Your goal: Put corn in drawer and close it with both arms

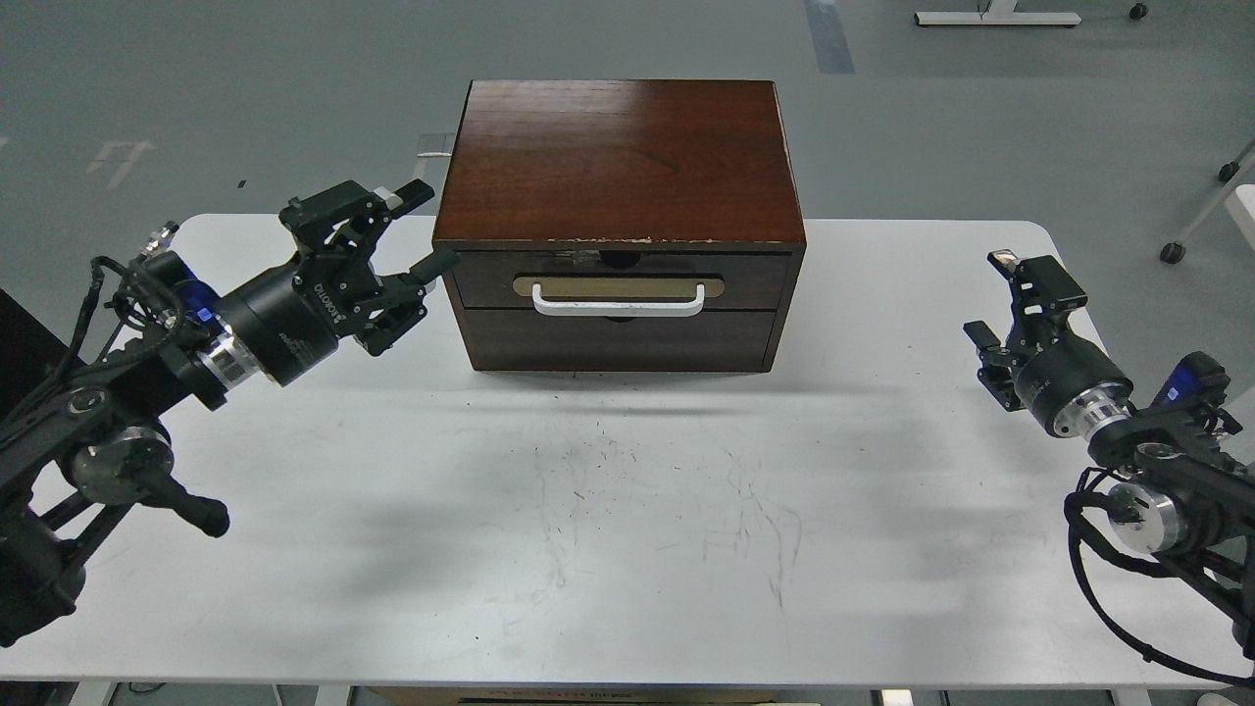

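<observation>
The drawer (620, 278) of the dark reddish-brown cabinet (620, 157) is shut flush, its white bar handle (619, 302) on a tan plate facing me. The corn is hidden or out of view. My left gripper (410, 240) is open and empty, just left of the cabinet's upper left front corner, fingers spread. My right gripper (1000, 309) is open and empty, well to the right of the cabinet near the table's right edge.
The white table (627, 529) has scuff marks in front of the cabinet. A plain handleless panel (620, 341) sits below the drawer. Grey floor lies behind, with wheeled furniture legs (1201, 211) at the far right.
</observation>
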### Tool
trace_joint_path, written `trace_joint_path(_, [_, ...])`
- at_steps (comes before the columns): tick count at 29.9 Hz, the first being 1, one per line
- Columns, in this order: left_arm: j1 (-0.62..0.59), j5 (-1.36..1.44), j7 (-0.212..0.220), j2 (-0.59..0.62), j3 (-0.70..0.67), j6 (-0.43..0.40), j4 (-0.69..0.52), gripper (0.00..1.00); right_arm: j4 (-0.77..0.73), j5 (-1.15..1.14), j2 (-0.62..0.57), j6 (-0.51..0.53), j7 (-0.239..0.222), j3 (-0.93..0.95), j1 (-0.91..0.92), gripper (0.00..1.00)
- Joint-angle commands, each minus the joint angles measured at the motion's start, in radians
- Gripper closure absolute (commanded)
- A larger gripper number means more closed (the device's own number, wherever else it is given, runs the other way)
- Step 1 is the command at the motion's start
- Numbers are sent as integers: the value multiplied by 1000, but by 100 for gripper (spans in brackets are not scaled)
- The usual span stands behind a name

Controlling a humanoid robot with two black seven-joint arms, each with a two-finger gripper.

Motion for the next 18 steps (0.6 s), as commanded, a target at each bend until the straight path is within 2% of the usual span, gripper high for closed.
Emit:
trace_joint_path(1, [66, -39, -1, -7, -58, -2, 53, 0, -7, 0, 27, -2, 0, 10, 0, 0])
trace_joint_path(9, [144, -50, -2, -21, -63, -15, 146, 0, -21, 0, 70, -2, 0, 30, -11, 0])
trace_joint_path(18, [160, -51, -15, -44, -64, -18, 185, 0, -14, 0, 94, 1, 0, 27, -20, 0])
